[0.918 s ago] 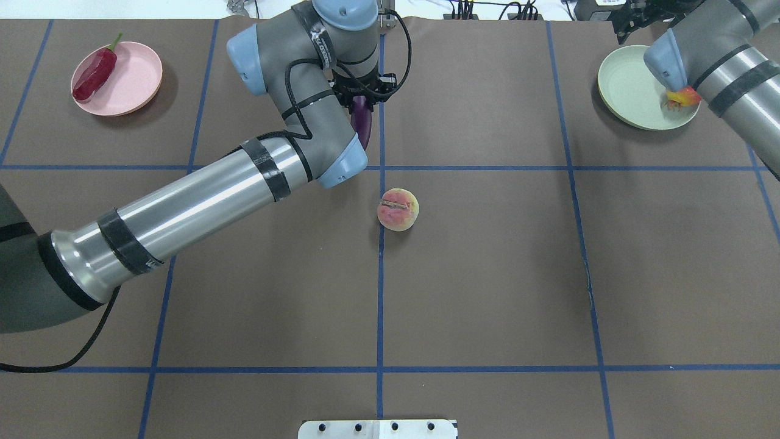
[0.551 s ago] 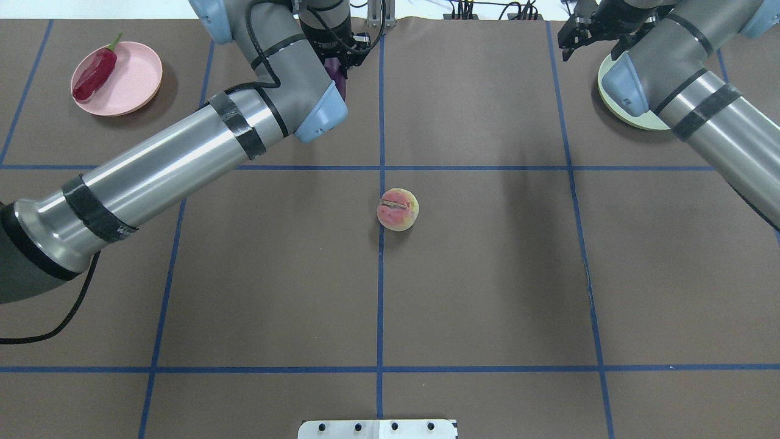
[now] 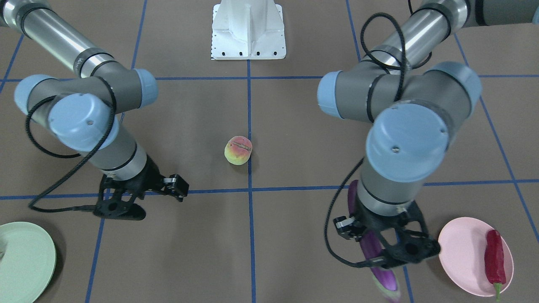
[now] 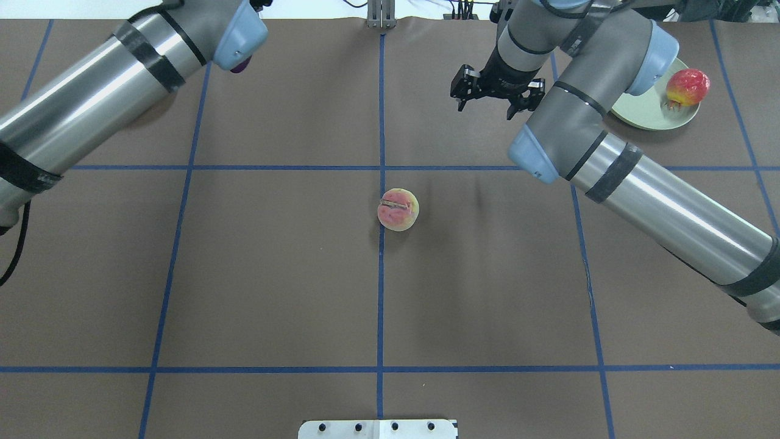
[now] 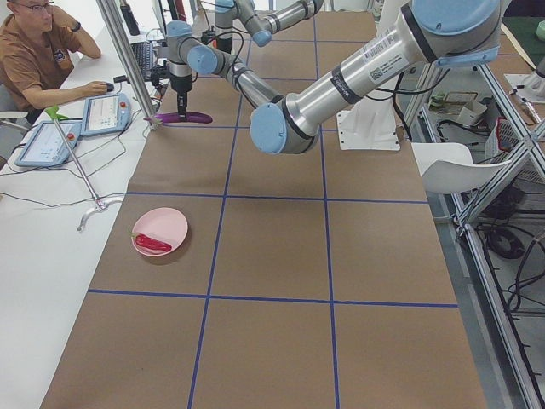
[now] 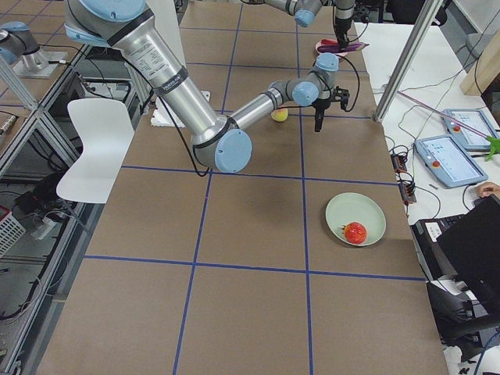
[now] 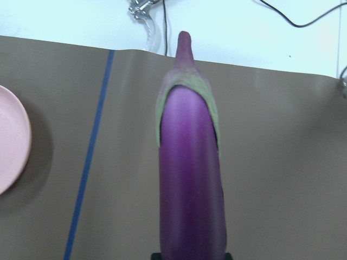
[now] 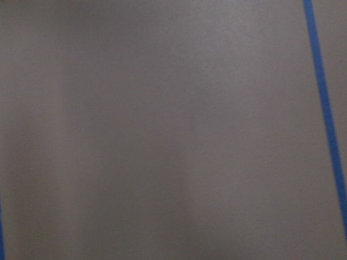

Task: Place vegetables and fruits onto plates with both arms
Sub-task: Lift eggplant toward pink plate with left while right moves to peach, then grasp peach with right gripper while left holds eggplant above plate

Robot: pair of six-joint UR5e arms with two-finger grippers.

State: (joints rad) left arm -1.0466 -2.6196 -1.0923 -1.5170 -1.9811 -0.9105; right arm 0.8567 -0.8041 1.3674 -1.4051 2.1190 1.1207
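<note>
1. Table (image 4: 274, 274): covered in brown paper, crossed by blue tape lines.
2. Left arm (image 3: 404, 143): in the overhead view, comes in from 9 o'clock and reaches up toward 11 o'clock.
3. Right arm (image 4: 640, 183): in the overhead view, comes in from 4 o'clock and bends toward 1 o'clock.
4. Pink plate (image 3: 463, 256): flat on the table at 4 o'clock in the front-facing view (covered by the left arm in the overhead view).
5. Green plate (image 4: 646, 116): flat on the table at 2 o'clock in the overhead view, partly under the right arm.
6. Eggplant (image 7: 192, 184): clamped in the left gripper (image 3: 385, 256) and lifted off the table. Sits just beside the pink plate at its 9 o'clock in the front-facing view, with the pale cap pointing to 6 o'clock.
7. Right gripper (image 4: 485, 108): fingers spread apart, holding nothing. Hangs over bare table at 1 o'clock in the overhead view, well apart from the peach.
8. Chili (image 3: 493, 256): lying on the pink plate near its 3 o'clock rim in the front-facing view, green stem toward 6 o'clock.
9. Peach (image 4: 397, 209): alone on the table near the middle, touching a blue line.
10. Red fruit (image 4: 687, 87): resting on the green plate by its 2 o'clock rim in the overhead view.
</note>
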